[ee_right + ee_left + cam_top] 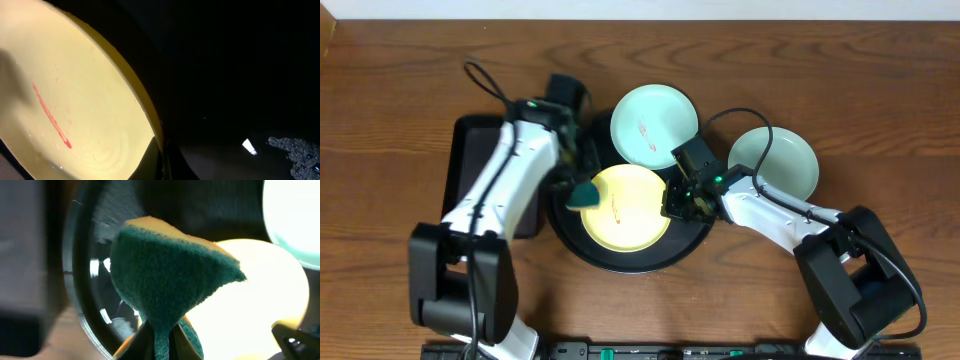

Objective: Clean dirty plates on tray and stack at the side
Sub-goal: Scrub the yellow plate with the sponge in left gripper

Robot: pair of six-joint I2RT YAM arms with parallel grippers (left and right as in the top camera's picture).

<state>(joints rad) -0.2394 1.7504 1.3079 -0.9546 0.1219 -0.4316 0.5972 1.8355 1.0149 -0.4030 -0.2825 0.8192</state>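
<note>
A: Left gripper [580, 188], state?
B: Clamped on a teal sponge [170, 275]. Fibrous scouring face, yellow foam backing, pinched into a fan. It sits over the left rim of the yellow plate [625, 210]; contact cannot be told.
A: Right gripper [678, 198]?
B: Jaws pressed together on that plate's right rim. The plate is smooth and glossy, with faint rings and one red streak [50, 117].
A: Plate positions?
B: Yellow one in the round glossy black tray [620, 265]. One mint plate [655, 122] at the tray's far side, red mark at its centre. Second mint plate [785, 165] on the wood table [380, 100], just right of the tray.
</note>
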